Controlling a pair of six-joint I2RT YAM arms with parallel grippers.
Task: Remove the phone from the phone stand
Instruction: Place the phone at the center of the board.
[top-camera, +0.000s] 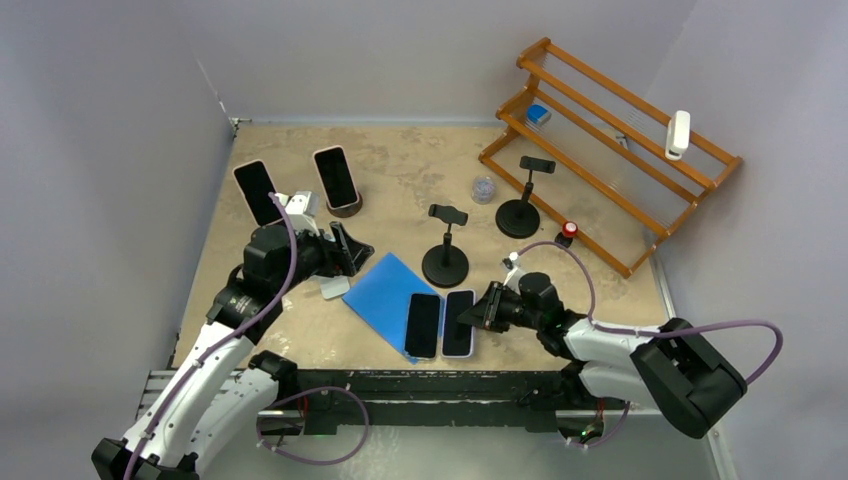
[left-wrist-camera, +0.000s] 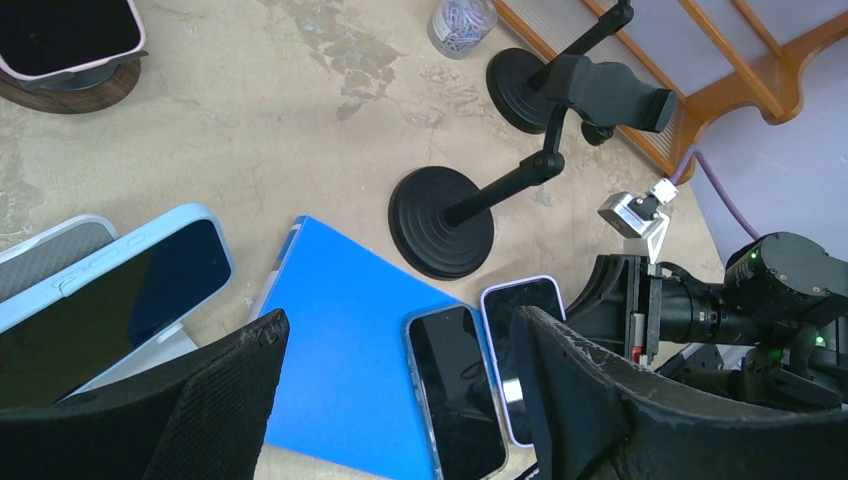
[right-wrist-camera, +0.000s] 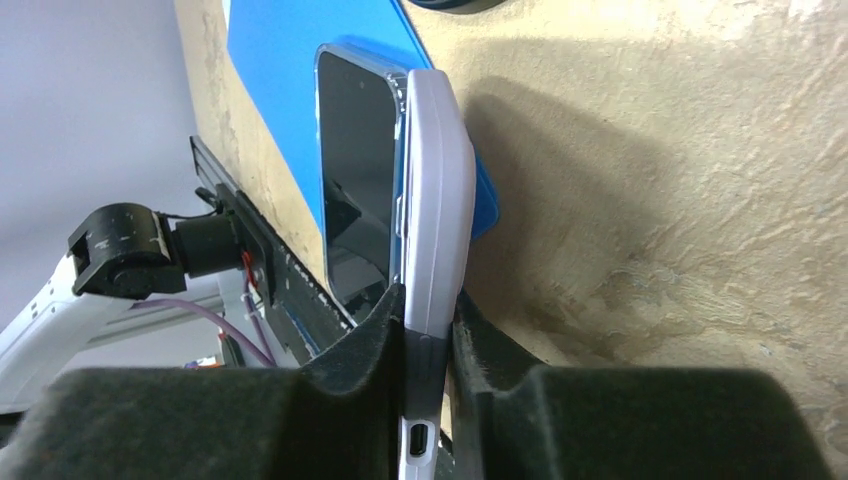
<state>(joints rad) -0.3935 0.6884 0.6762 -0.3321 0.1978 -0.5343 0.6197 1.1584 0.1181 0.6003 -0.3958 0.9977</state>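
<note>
A phone in a lavender case (top-camera: 458, 322) (left-wrist-camera: 527, 297) lies at the right edge of a blue pad (top-camera: 383, 288). My right gripper (top-camera: 479, 312) (right-wrist-camera: 428, 312) is shut on its lower side edge (right-wrist-camera: 437, 180), low over the table. A phone in a clear case (top-camera: 422, 325) (left-wrist-camera: 455, 385) lies beside it on the pad. Behind them stands a black phone stand (top-camera: 446, 252) (left-wrist-camera: 442, 222) with an empty clamp. My left gripper (top-camera: 350, 250) (left-wrist-camera: 398, 322) hangs open above the pad's left part, holding nothing.
Two more phones (top-camera: 258, 192) (top-camera: 337, 178) lean on holders at the back left. A second black stand (top-camera: 520, 203), a jar of clips (top-camera: 483, 189) and a wooden rack (top-camera: 610, 150) are at the back right. A small white object (top-camera: 335, 288) lies left of the pad.
</note>
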